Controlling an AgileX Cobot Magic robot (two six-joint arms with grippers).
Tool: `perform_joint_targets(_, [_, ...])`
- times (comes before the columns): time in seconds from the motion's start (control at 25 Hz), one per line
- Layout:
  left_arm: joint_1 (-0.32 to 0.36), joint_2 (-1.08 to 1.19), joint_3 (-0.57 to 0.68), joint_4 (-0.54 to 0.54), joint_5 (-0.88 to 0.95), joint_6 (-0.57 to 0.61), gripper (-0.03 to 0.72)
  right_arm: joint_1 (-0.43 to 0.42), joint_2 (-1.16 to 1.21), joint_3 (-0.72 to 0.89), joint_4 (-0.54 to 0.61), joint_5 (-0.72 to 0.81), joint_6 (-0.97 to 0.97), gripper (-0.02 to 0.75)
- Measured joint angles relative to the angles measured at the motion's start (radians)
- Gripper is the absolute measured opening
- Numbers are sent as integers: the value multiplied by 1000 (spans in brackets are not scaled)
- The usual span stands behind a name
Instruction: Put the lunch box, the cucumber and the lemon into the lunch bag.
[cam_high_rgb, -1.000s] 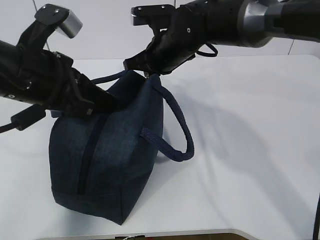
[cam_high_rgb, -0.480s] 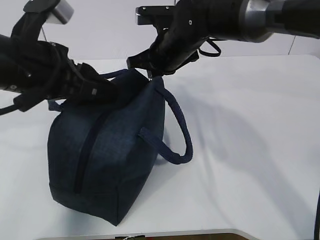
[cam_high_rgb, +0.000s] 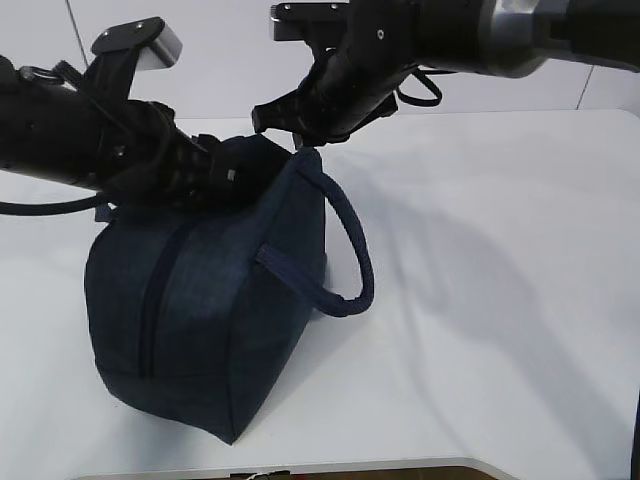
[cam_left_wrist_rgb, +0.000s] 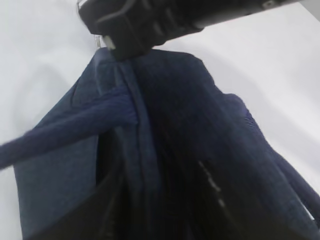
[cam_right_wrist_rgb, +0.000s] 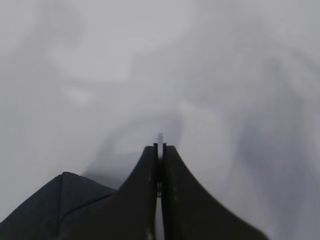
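While the right gripper (cam_high_rgb: 300, 143) is pinching something small and pale at the lunch bag (cam_high_rgb: 200, 320) top, jaws shut, the left gripper (cam_high_rgb: 232, 172), jaws hidden, is closing on the settling bag on the bench (cam_high_rgb: 500, 250), suggesting closure is nearly done.

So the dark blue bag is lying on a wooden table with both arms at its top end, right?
Not quite: the table is plain white, not wooden, as the exterior view shows. The rest holds: the dark blue bag lies on it with both arms at its top end.
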Motion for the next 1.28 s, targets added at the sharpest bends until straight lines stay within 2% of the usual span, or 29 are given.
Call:
perform_joint_targets(0.16, [0,0,-2,4,-3,0,45,-1,0,0,0,0,-6,5])
perform_joint_targets(0.28, [0,-16,-2,11,-3,-2,-6,-1,4,-2,-4,0,-8,5])
perform_joint_targets(1.04, [0,-43,1,30,21,-4,-8,-1,29,-10,-15,11,-23,5])
perform_joint_targets(1.16, [0,-43,1,26,30,-8,13,-1,14,-10,-36,22,-28,11])
perform_joint_targets(1.28, [0,-44,1,22,43,-10,71,-1,-1,-10,-60,22,-33,49])
